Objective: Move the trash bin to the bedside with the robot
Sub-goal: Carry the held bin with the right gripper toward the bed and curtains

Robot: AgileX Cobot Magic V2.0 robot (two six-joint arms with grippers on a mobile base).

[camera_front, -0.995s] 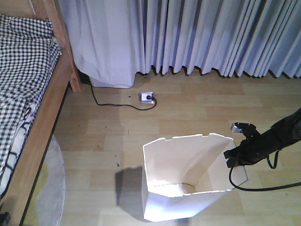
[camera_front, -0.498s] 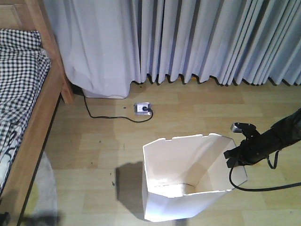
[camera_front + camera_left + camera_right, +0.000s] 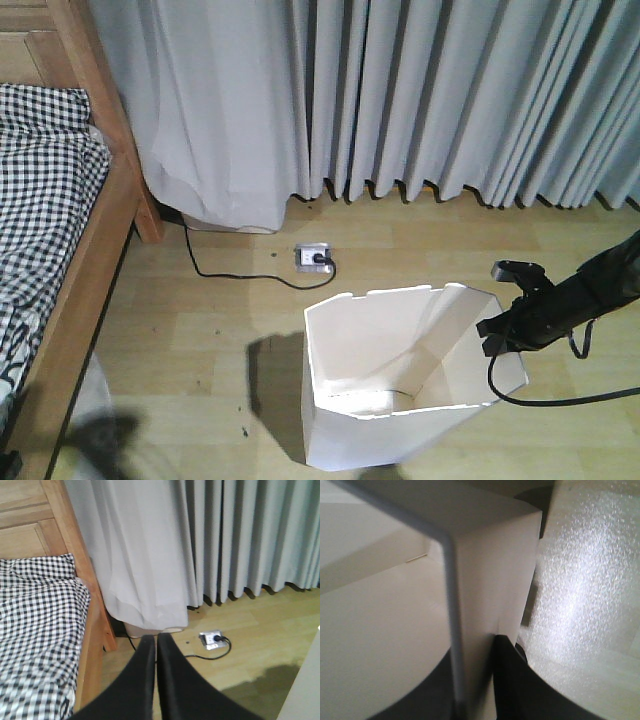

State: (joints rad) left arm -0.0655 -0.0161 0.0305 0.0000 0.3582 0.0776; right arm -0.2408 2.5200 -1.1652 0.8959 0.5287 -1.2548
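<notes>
Trash bin [image 3: 405,385] stood on wood floor, well apart from bed frame [image 3: 95,270]. Its right rim wall was pinched by right gripper [image 3: 496,336]. Left gripper [image 3: 156,655] was pressed together, empty. Bin was judged light, thin, flexible; hold best kept near rim corner.

Wooden floor [image 3: 450,230] under trash bin [image 3: 360,340], socket block [image 3: 314,259] (plus black cable [image 3: 235,275])

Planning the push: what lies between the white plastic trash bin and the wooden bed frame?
Front-facing view: mostly bare plank floor between white plastic trash bin and light brown wooden bed frame; black cable lies further back.
</notes>
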